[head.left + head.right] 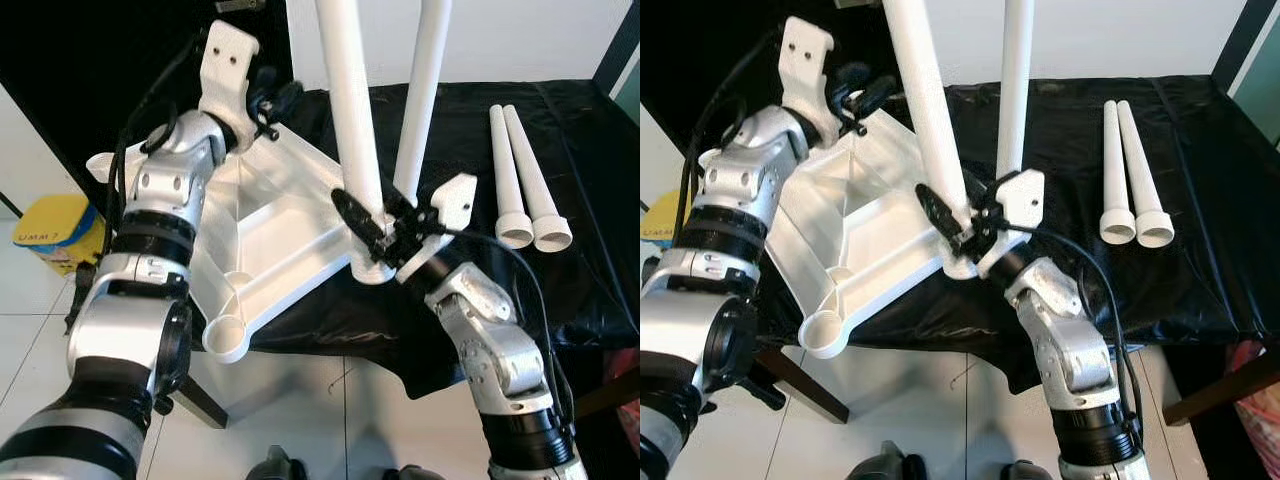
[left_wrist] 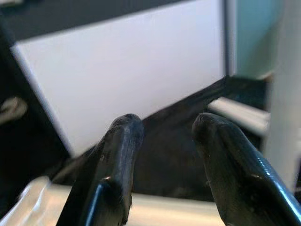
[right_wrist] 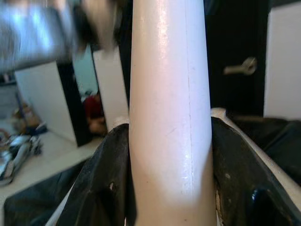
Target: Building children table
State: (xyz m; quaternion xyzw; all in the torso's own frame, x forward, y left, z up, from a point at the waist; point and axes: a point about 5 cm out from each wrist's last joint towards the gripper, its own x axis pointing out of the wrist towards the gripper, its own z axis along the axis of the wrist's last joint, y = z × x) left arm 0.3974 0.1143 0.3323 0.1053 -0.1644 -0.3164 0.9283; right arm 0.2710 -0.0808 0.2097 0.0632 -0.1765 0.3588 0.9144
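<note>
Right gripper (image 1: pixel 385 232) pinching table leg (image 1: pixel 352 120) low, near its socket; rigid, slick, probably light plastic. Left gripper (image 1: pixel 268 108) spread by tabletop (image 1: pixel 270 230).

the two head views looked forward and steeply down from above onto the same black-draped bench (image 1: pixel 590 200), sharing the upturned white tabletop (image 1: pixel 270 240), its standing legs and both arms. the left wrist view looked along its own fingers (image 2: pixel 117 160), close, toward a white wall. the right wrist view sat very near a white leg (image 3: pixel 169 103), facing across it between its fingers (image 3: pixel 101 183).
</note>
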